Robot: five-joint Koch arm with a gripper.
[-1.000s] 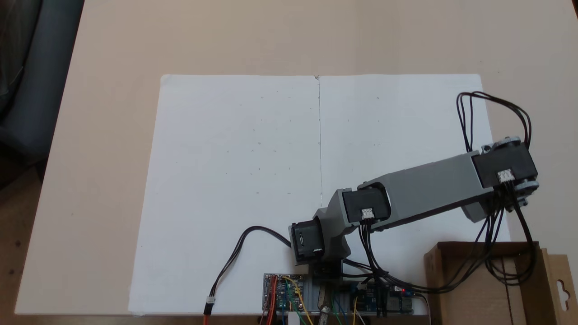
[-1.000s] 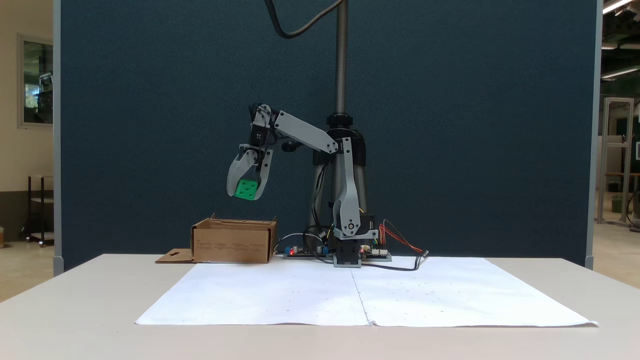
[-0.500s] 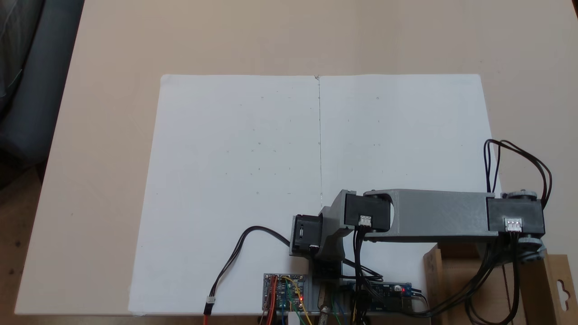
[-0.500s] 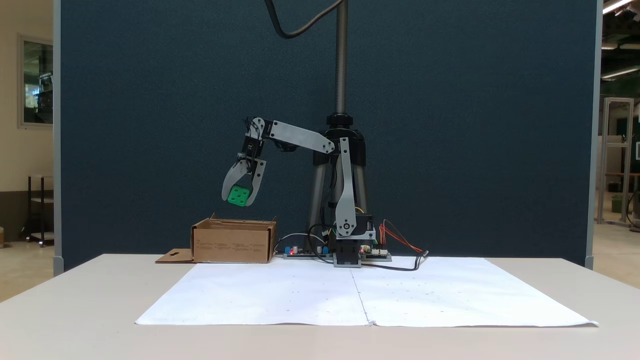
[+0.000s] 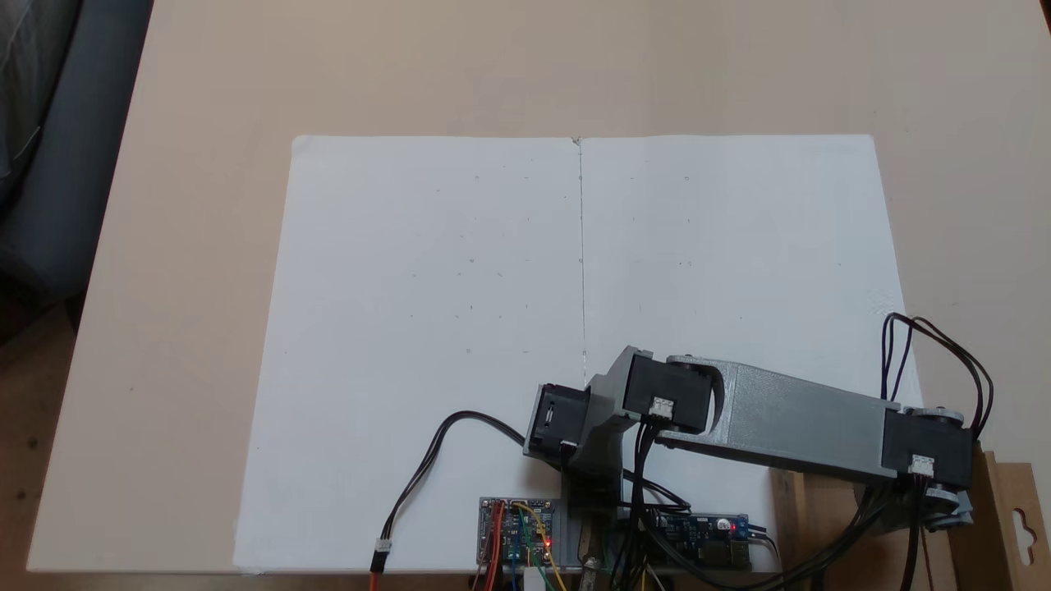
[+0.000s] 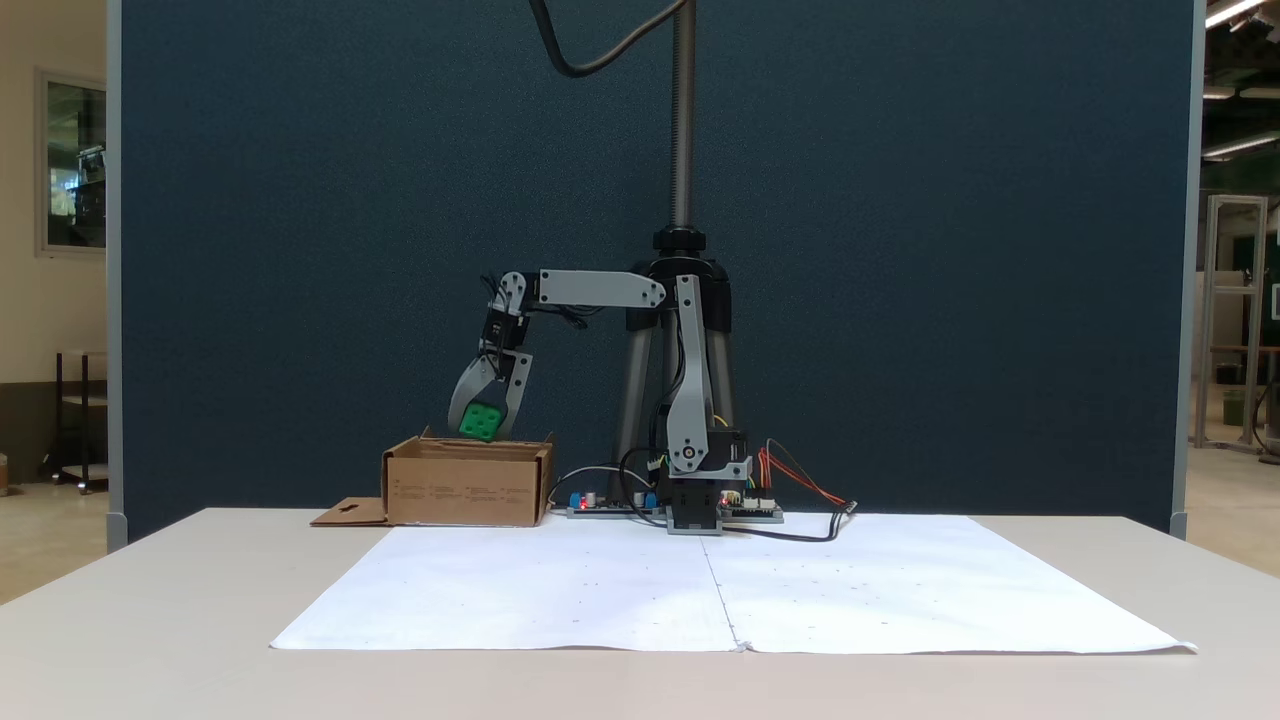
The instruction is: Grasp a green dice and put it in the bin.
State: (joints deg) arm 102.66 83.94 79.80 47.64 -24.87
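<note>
one relation decides the coming move: the green dice (image 6: pixel 481 421) sits straight above the mouth of the bin (image 6: pixel 467 484), not beside it. in a fixed view from the front, the pincer (image 6: pixel 483 432) points down, its jaws clamped on the green dice, one finger on each side of the cube. the lower edge of the dice is about level with the bin's upright flaps, just at the rim line; cannot tell whether it has crossed below the rim, since the near wall hides what lies inside.

side to side, the dice lies between the bin's left and right walls in that view, a little right of centre. depth is the unsure part: the front camera cannot say whether the dice is over the opening or short of it. in a fixed view from above, the arm's forearm (image 5: pixel 800 428) reaches out over the bin (image 5: pixel 1002 509) at the lower right corner of the frame, with the wrist motor hiding the pincer beneath it. that suggests, as a judgement, that the dice is over the opening.

judged step: release. the jaws need only part; the drop would be short. risk: the cube could clip a flap if it sits too near a wall. the white paper sheet (image 6: pixel 730 595) on the bench (image 6: pixel 150 640) is bare.
</note>
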